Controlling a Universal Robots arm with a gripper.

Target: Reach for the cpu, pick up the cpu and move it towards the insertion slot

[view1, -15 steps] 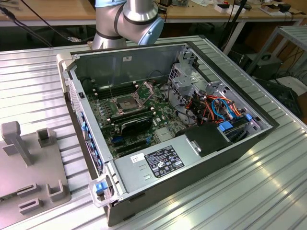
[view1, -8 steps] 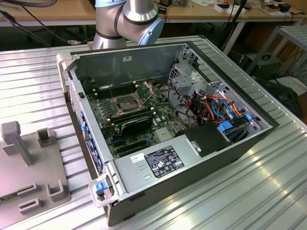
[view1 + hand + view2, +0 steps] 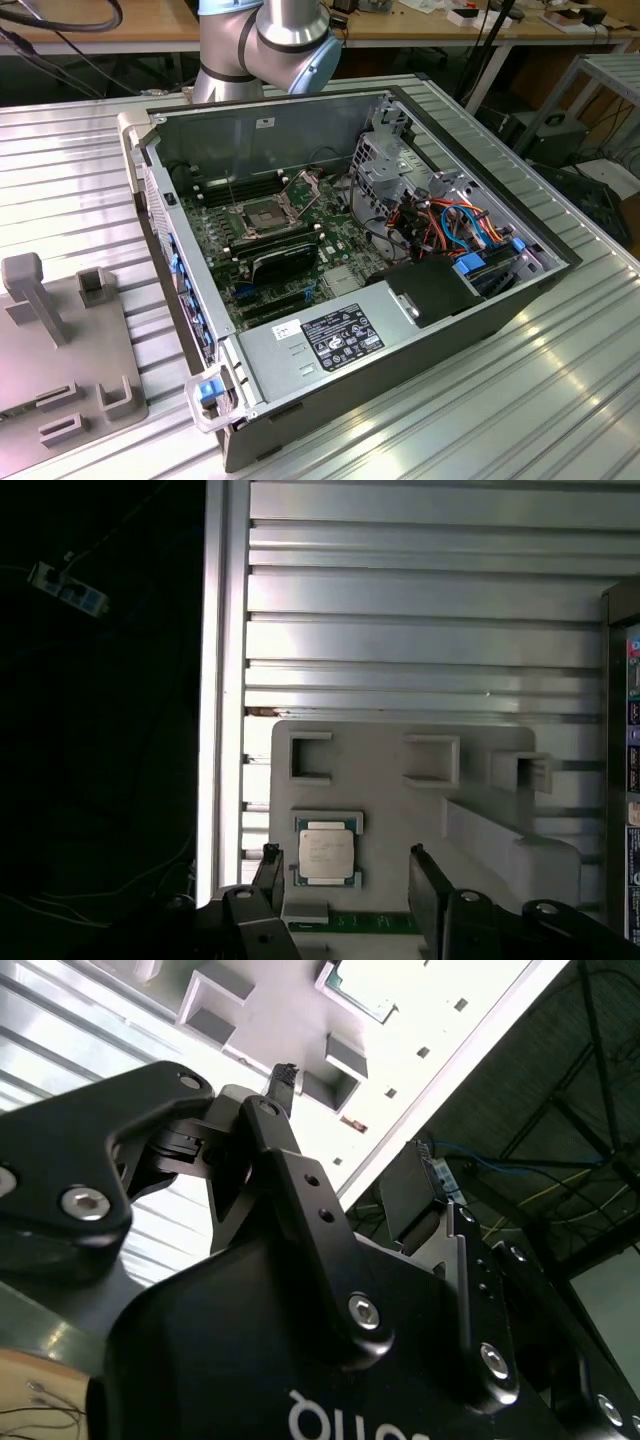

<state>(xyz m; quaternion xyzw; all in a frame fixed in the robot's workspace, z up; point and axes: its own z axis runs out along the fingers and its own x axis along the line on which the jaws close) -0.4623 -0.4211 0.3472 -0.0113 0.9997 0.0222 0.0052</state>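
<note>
The cpu [image 3: 326, 852], a small pale silvery square, lies flat in a square nest on the grey fixture plate [image 3: 380, 780]. In the first wrist view my gripper [image 3: 345, 872] hangs open over it. Its two black fingers [image 3: 268, 868] stand on either side of the chip, which is closer to one finger than the other. In the second wrist view the gripper [image 3: 345, 1138] has nothing between its fingers. The insertion slot [image 3: 262, 213], a square socket with a silvery frame and dark centre, sits on the motherboard inside the open computer case [image 3: 300, 120].
The fixture plate [image 3: 60, 340] lies at the exterior view's left and carries raised blocks and an upright post [image 3: 35, 295]. The ribbed metal table [image 3: 420, 630] ends near the plate at an edge [image 3: 225, 680]. Cables, a drive cage and a power supply [image 3: 330, 335] crowd the case.
</note>
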